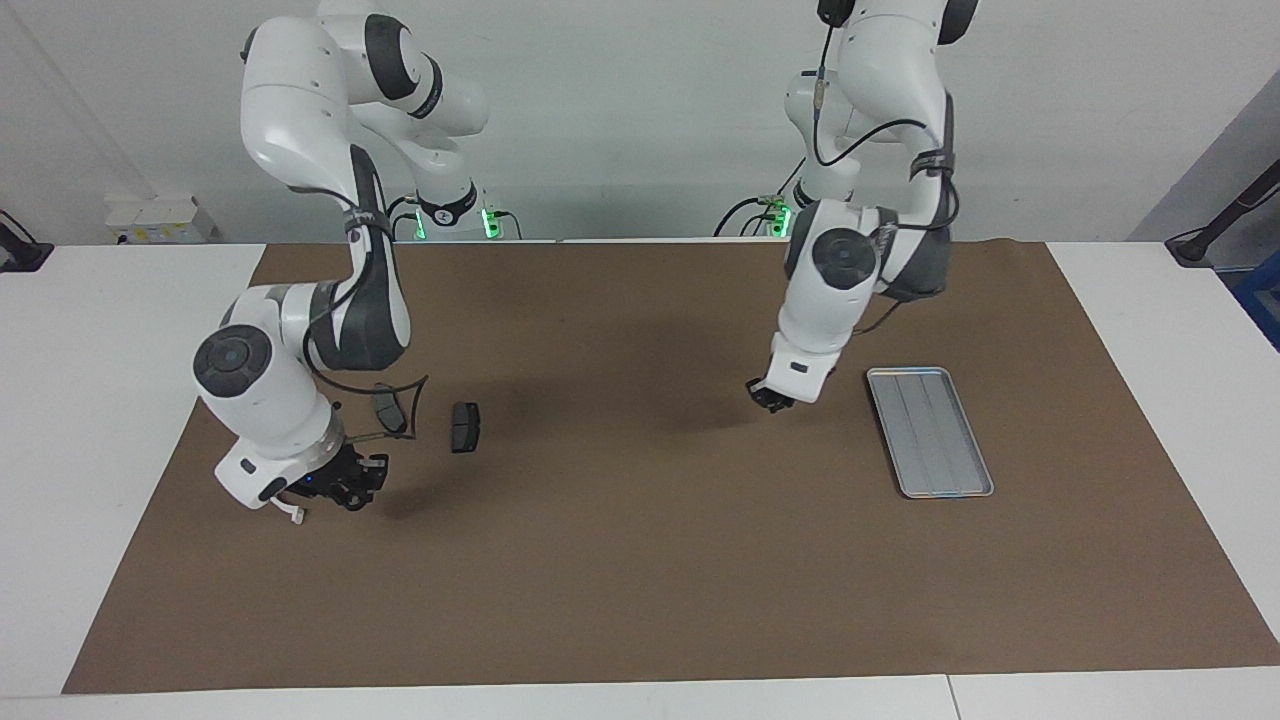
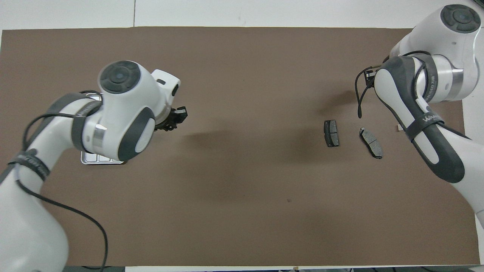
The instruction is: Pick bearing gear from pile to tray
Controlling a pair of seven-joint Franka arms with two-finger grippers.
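Hanging over the brown mat [image 1: 640,560], just beside the small rectangular silver-grey metal tray [image 1: 930,430], my left gripper [image 1: 770,398] had its fingertips partly open; couldn't tell if any part sat between them. Tray lay toward the left arm's end. My right gripper [image 1: 348,490] sat low over the mat near two dark grey pad-shaped plates [image 1: 465,427], at the right arm's end; couldn't tell its fingers' state.

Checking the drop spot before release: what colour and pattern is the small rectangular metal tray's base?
Silver-grey tray with faint lengthwise ribs; clearest in the facing view.
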